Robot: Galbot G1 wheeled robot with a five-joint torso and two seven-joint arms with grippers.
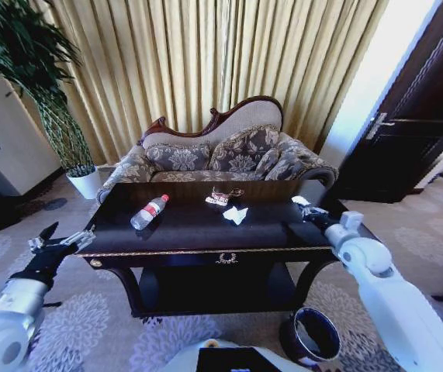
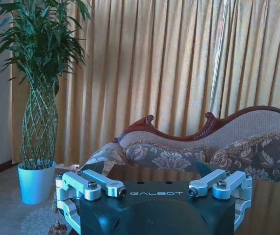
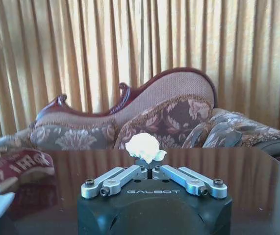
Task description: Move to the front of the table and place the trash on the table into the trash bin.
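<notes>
From the head view, the right claw (image 1: 308, 211) sits over the tabletop's (image 1: 205, 232) right end, and should clear its edge before swinging down to the trash bin (image 1: 312, 335); bottle (image 1: 149, 211), wrapper (image 1: 219, 197) and paper (image 1: 235, 215) wait mid-table. The left wrist view shows the left claw (image 2: 154, 188) spread wide, seemingly idle beside the potted plant (image 2: 38, 98). The right wrist view shows the claw pinched on a crumpled white paper wad (image 3: 144, 147), sofa (image 3: 169, 117) beyond.

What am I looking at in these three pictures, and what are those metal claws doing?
It is a two-armed wheeled robot. The wide picture comes from its head camera; the others come from cameras on each wrist. Before it stands a dark table carrying a plastic bottle, a reddish wrapper and crumpled paper. The right gripper, over the table's right end, is shut on a small white paper wad. The left gripper hangs open and empty beside the table's left end. The trash bin stands on the floor below the right arm.
</notes>
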